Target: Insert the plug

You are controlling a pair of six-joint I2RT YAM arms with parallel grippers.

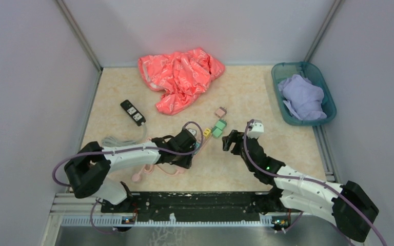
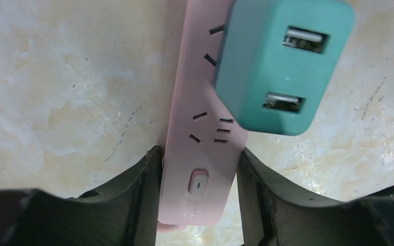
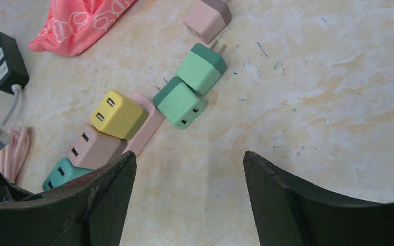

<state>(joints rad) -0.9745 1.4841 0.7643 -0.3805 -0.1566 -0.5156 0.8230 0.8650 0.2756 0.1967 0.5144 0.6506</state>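
The left hand is closed on the switch end of the pink power strip, one finger pressed against each long edge, pinning it flat to the tabletop. Just beyond those fingers a set of socket slots lies bare. Past that sits a teal charger, its USB ports facing up and its body hard against the strip's face, so it looks fully seated.

The right hand hangs open above bare tabletop with nothing between its fingers. From its view, the strip carries three chargers in a row – the teal one nearest the left hand, then a tan charger, then a yellow charger. All three sit square on the strip.

Still loose are two green chargers, lying one behind the other just off the strip's far end with their prongs showing, and a pink charger farther back. A black power strip lies well apart to the left.

My reading is that the work is partly done – three plugs are in, the strip is braced, and the right hand has not yet taken another plug. What remains is to pick up a loose charger, probably the nearer green one, turn its prongs downward and press it into a free socket. Which sockets are free beyond the one by the switch cannot be told.
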